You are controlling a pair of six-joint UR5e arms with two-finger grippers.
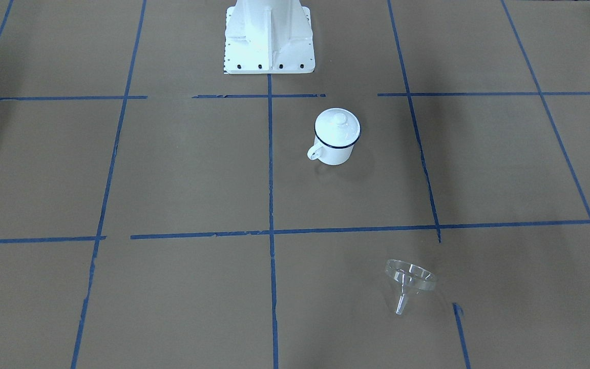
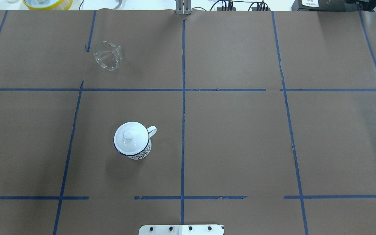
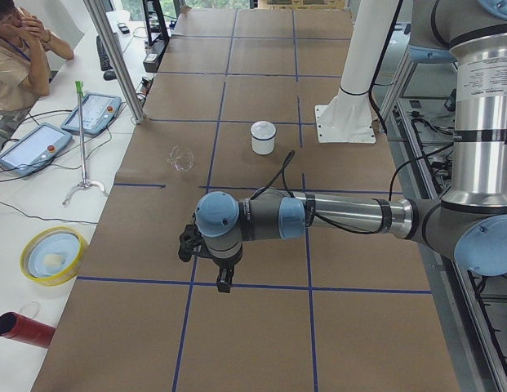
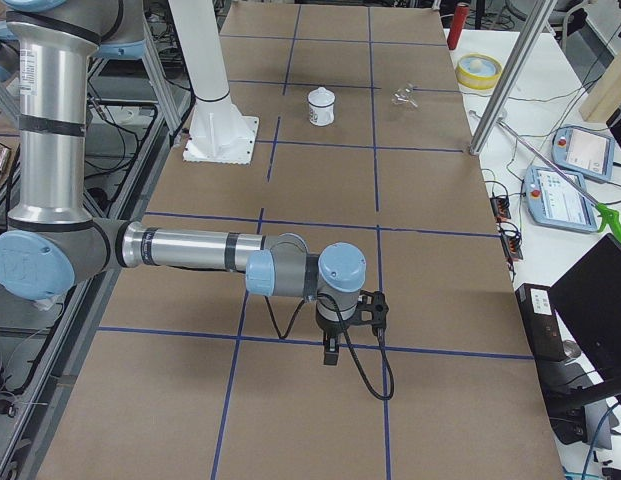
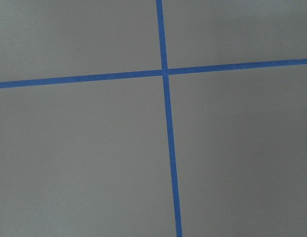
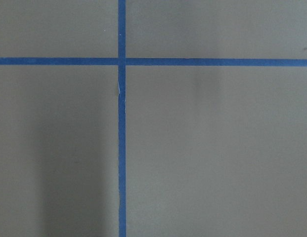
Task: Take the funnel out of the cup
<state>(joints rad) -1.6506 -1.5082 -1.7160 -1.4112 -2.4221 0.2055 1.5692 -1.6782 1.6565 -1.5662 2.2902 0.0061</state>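
The clear funnel (image 1: pixel 410 277) lies tipped on its side on the brown table, apart from the cup, on the robot's far left (image 2: pixel 108 55). The white enamel cup (image 1: pixel 335 148) stands upright with a white domed lid (image 1: pixel 337 127) on it, its handle toward the table's middle (image 2: pixel 152 130). The left gripper (image 3: pixel 224 284) shows only in the exterior left view, over bare paper well away from both things. The right gripper (image 4: pixel 330 355) shows only in the exterior right view, at the table's other end. I cannot tell whether either is open or shut. Both wrist views show only paper and blue tape.
The white robot base (image 1: pixel 269 36) stands at the table's robot-side edge. Blue tape lines grid the brown paper. Beside the table in the exterior left view are a yellow bowl (image 3: pixel 51 255), a red cylinder (image 3: pixel 24 329), teach pendants (image 3: pixel 33 147) and an operator (image 3: pixel 16 49).
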